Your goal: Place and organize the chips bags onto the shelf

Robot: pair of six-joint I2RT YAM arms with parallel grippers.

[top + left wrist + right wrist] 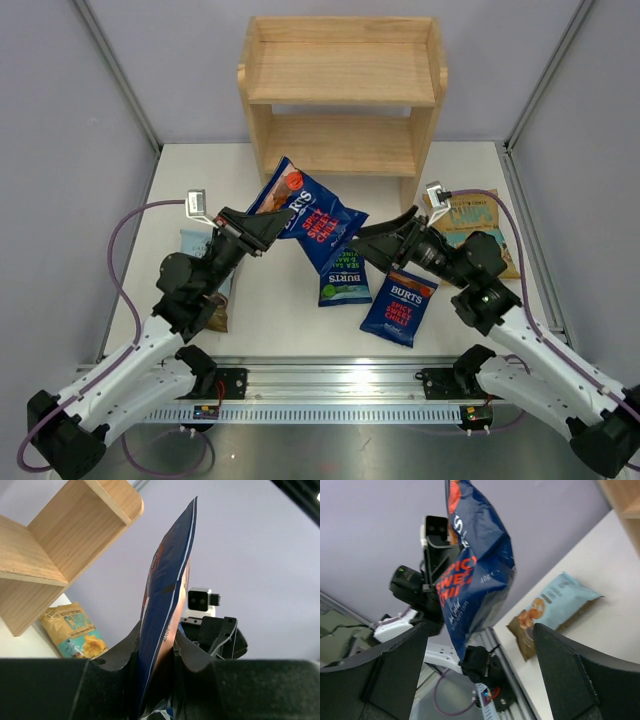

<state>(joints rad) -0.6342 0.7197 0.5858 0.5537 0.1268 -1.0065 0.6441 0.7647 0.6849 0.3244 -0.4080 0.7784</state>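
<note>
A: Top external: what's the left gripper (278,222) on?
B: Clamped on the held Burts bag (312,215), red label. The bag is lifted off the table (290,320), in front of the shelf (340,95). Right gripper (368,236) sits just beside the bag's right edge, fingers spread. Can't tell if it touches.
A: Other bags?
B: Flat on the table. Green Burts bag (345,287) and second red Burts bag (400,306) are near centre. Yellow bag (485,225) is partly under the right arm, pale blue bag (195,243) partly under the left arm.
A: Left wrist?
B: Held bag is edge-on and upright, pinched between both left fingers (120,655). Shelf at left, yellow bag below it.
A: Right wrist?
B: Right fingers (395,675) are wide apart. Held bag hangs ahead of them from the left gripper. Pale blue bag lies on the table beyond.
</note>
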